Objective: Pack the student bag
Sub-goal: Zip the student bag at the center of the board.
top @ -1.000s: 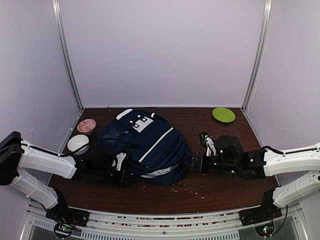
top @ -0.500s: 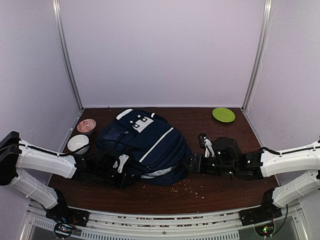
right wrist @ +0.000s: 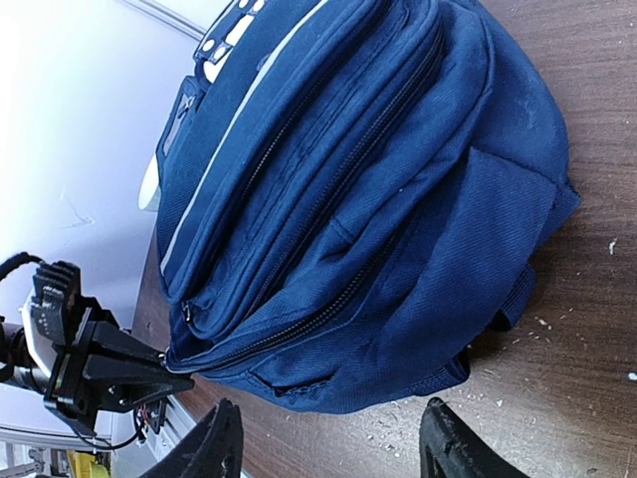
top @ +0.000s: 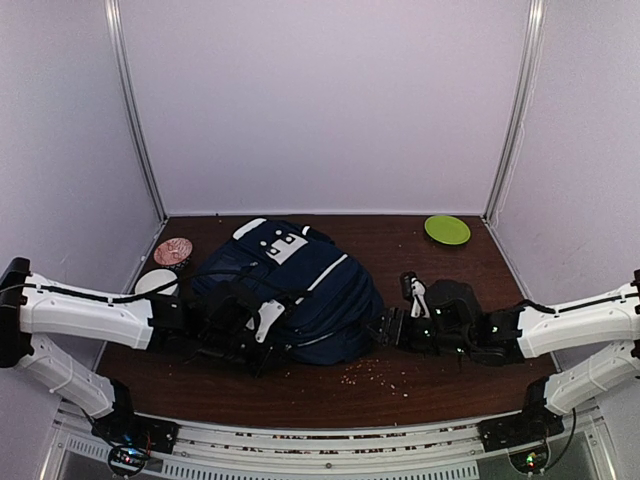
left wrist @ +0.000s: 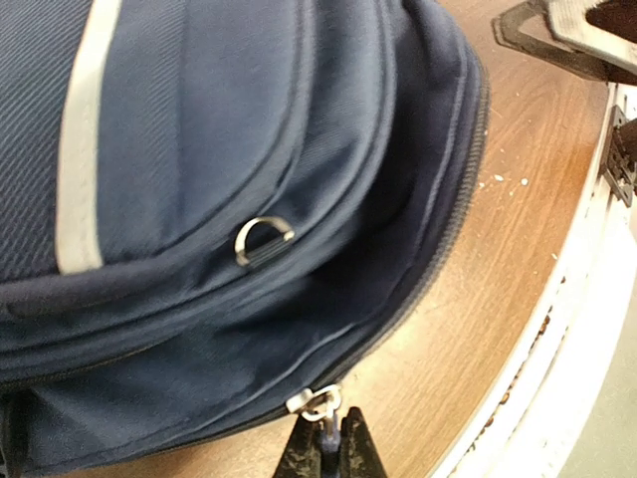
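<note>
The student bag (top: 290,285), navy blue with white stripes and white buckle patches, lies flat in the middle of the table. It fills the left wrist view (left wrist: 199,179) and the right wrist view (right wrist: 348,189). My left gripper (left wrist: 326,448) is shut on the bag's silver zipper pull (left wrist: 320,403) at the bag's near edge; in the top view it sits at the bag's front left (top: 262,335). My right gripper (right wrist: 326,438) is open and empty, just right of the bag (top: 385,326), not touching it.
A green plate (top: 447,229) lies at the back right. A pink patterned bowl (top: 173,250) and a white bowl (top: 152,281) sit at the left. Crumbs (top: 375,372) are scattered in front of the bag. The table's white front rail (left wrist: 587,299) is close to the left gripper.
My left gripper has moved right along the bag's near edge with the zipper pull. The bag's near edge looks flatter. The right gripper has shifted only slightly.
</note>
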